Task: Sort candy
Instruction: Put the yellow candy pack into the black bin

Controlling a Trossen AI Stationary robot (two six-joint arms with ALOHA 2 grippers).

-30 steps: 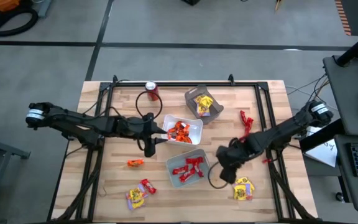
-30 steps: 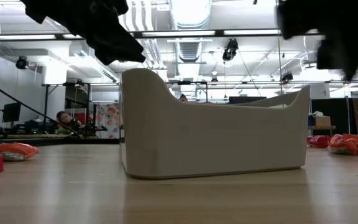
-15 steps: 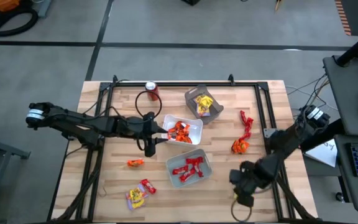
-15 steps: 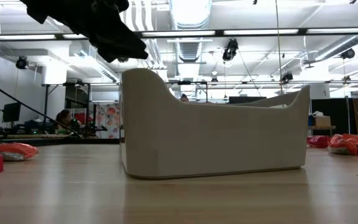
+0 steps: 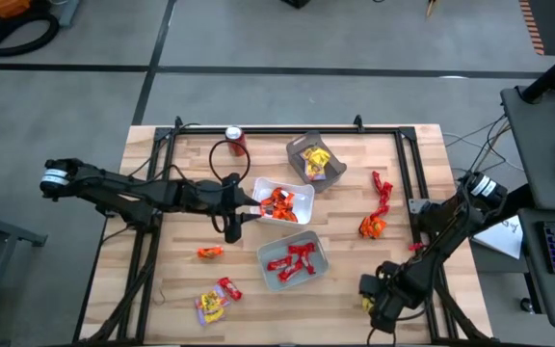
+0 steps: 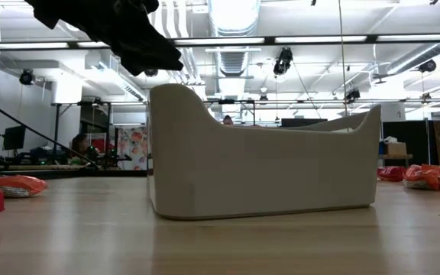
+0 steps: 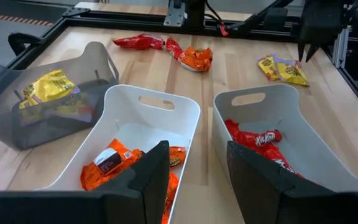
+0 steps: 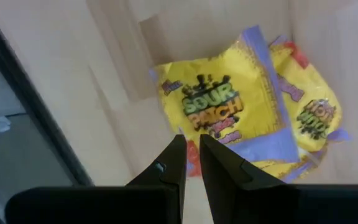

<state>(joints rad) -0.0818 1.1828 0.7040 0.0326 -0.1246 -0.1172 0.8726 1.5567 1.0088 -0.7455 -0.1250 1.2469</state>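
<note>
L gripper (image 5: 240, 214) hovers at the left edge of the centre tray (image 5: 282, 200), candy (image 5: 277, 202) inside. Second tray (image 5: 292, 259) sits just in front, candy in it too. See-through grey bin (image 5: 313, 160) behind, w/ packets in it. Soda can (image 5: 235, 141) behind-left. Loose packets front-left (image 5: 212, 302) & right of the trays (image 5: 372, 226). R gripper (image 5: 379, 310) at front-right table edge, over two packets (image 8: 253, 118).

Yellow packet (image 8: 241, 118) — "SOUR PATCH"; red wrapper (image 7: 258, 137) — "KitKat".

Bright, even overhead light fills every view; ceiling strip lights (image 6: 334, 39) glare in the low view, and the yellow packet (image 8: 247, 118) shows slightly soft close up.
</note>
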